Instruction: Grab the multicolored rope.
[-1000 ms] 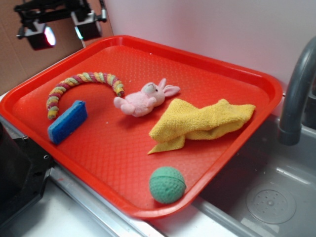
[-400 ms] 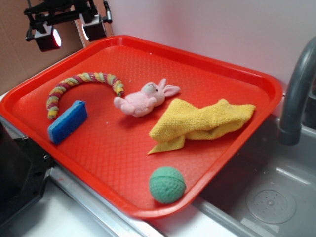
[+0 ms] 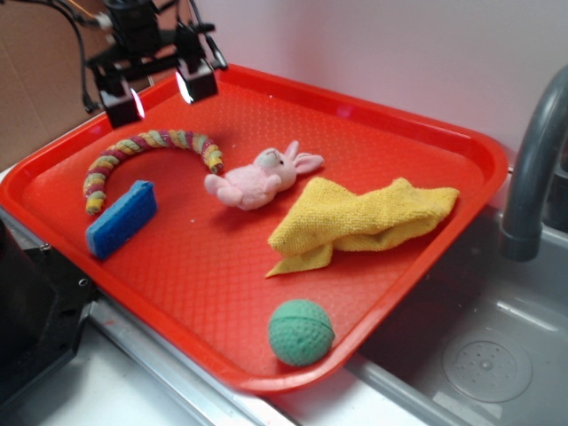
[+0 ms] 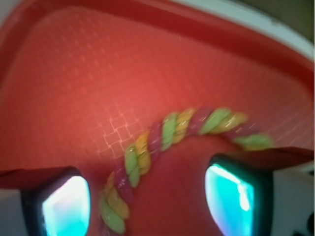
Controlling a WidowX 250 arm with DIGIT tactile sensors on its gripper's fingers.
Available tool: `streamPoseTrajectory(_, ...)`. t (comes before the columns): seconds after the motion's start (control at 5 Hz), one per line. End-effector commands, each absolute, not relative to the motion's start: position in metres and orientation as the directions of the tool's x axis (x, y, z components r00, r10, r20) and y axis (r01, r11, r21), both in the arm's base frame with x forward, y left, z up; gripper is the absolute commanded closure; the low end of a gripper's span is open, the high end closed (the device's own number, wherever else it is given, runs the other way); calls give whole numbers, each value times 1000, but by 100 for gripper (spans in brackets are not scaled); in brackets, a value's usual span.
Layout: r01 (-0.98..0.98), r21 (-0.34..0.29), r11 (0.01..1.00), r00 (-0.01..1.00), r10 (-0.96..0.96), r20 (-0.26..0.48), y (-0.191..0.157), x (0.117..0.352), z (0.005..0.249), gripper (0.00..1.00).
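Observation:
The multicolored rope lies in an arch on the left part of the red tray, banded yellow, green, pink and maroon. It also shows in the wrist view, curving between the two fingers. My gripper hangs open and empty above the tray, just above the top of the rope's arch. In the wrist view the gripper has its fingers wide apart, with the rope below and between them.
A blue sponge lies just in front of the rope. A pink plush bunny, a yellow cloth and a green ball lie further right on the tray. A sink with a grey faucet is at the right.
My gripper has moved right and down from the tray's far left corner to above the rope's arch. The rope and the other things have not moved.

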State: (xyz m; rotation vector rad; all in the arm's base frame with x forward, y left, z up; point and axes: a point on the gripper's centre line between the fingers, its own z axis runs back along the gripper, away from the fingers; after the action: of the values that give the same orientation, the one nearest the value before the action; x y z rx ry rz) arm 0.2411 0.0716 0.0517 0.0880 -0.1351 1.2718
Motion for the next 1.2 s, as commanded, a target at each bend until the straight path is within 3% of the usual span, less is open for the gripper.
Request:
streamPoseTrajectory(0.0,-960,-15,278,271,947,172,70,261,31,0)
streamPoseTrajectory(0.2,-970,-38,242,233,959,162,74,259,32,100)
streamPoseTrajectory(0.4,-978,-69,197,186,972,144,77,253,37,100)
streamPoseTrajectory(0.6,-952,-57,301,289,944,159,75,254,50,100)
streamPoseTrajectory(0.8,-839,-151,523,504,851,148,52,263,100,100)
streamPoseTrajectory(1.0,-682,-14,731,707,665,240,32,265,146,100)
